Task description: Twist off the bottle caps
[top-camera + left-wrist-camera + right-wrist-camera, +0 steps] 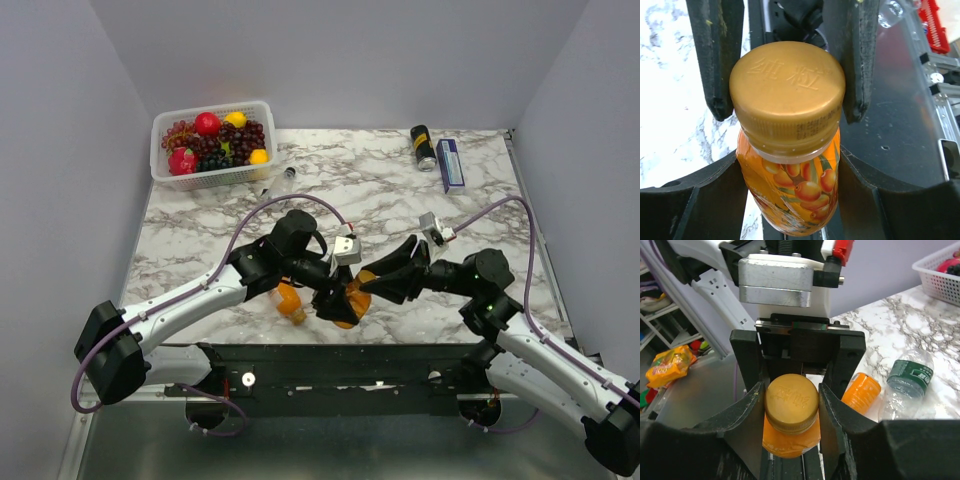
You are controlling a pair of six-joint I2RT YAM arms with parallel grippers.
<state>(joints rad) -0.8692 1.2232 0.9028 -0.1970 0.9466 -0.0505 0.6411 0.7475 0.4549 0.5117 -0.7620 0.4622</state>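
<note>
White slotted basket (pixel 215 181) sits at the far left corner of the marble tabletop (pixel 380 195). It holds dark grapes (pixel 238 140), a red apple (pixel 207 123), two yellow fruits and a red strawberry-like piece (pixel 182 160). At far right, a black can (pixel 423 147) with a blue box (pixel 450 164) just beside it.

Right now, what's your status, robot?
Left gripper shut on orange juice bottle. Right gripper shut on its cap, not yet off. Nothing in the way.
</note>
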